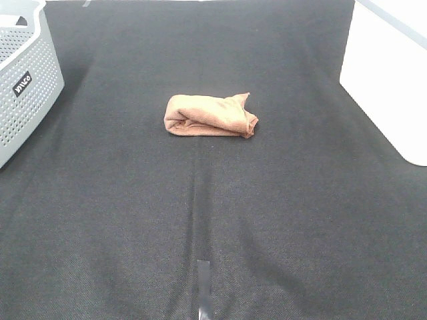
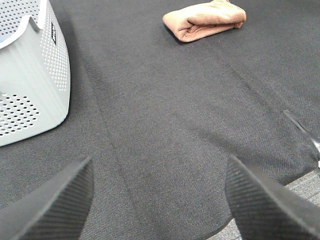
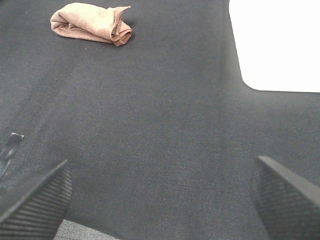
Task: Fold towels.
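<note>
- Left gripper (image 2: 157,200) and right gripper (image 3: 162,197) hang over the near edge of the dark cloth-covered table (image 1: 213,220), jaws spread wide, holding nothing.
- The reddish-brown towel (image 1: 211,115) lies bundled mid-table, farther off.
- A grey perforated basket (image 1: 23,73) stands far left.

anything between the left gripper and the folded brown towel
Nothing: in the left wrist view only bare dark cloth table cover runs from the open left gripper to the reddish-brown folded microfibre towel.
</note>
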`<state>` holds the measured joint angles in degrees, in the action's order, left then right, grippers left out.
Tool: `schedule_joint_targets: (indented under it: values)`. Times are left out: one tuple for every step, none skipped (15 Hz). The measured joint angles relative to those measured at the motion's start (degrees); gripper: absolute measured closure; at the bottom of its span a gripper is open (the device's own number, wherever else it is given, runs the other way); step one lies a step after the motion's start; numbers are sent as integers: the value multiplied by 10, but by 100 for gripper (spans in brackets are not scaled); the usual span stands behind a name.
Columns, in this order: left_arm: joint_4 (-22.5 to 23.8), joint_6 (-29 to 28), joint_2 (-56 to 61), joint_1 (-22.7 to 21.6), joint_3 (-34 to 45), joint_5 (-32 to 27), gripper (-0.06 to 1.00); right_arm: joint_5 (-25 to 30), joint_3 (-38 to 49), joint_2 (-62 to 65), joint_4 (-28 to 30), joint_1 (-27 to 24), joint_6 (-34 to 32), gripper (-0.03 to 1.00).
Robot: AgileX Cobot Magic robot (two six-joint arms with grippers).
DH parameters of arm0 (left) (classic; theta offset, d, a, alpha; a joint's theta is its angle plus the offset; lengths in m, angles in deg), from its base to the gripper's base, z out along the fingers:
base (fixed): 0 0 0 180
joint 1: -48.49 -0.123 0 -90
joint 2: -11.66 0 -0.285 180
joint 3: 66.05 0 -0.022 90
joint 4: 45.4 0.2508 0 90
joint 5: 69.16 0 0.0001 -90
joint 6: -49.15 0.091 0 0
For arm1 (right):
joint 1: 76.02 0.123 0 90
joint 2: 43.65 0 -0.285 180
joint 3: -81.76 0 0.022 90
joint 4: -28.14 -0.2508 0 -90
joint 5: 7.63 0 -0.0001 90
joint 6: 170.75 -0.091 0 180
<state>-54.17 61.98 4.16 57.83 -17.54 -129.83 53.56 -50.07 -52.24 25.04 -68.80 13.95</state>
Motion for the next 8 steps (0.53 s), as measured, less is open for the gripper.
schedule_joint_targets:
  values:
    - [0,0,0,0,0,0,24,0,0,0,0,0,0,6]
    - [0,0,0,0,0,0,24,0,0,0,0,0,0,6]
    - [0,0,0,0,0,0,24,0,0,0,0,0,0,6]
    - [0,0,0,0,0,0,24,0,0,0,0,0,0,6]
    - [0,0,0,-3,0,0,24,0,0,0,0,0,0,6]
    - [-1,0,1,-13,0,0,24,0,0,0,0,0,0,6]
    - [-1,0,1,-30,0,0,24,-1,0,0,0,0,0,6]
    - [-1,0,1,-57,0,0,24,-1,0,0,0,0,0,6]
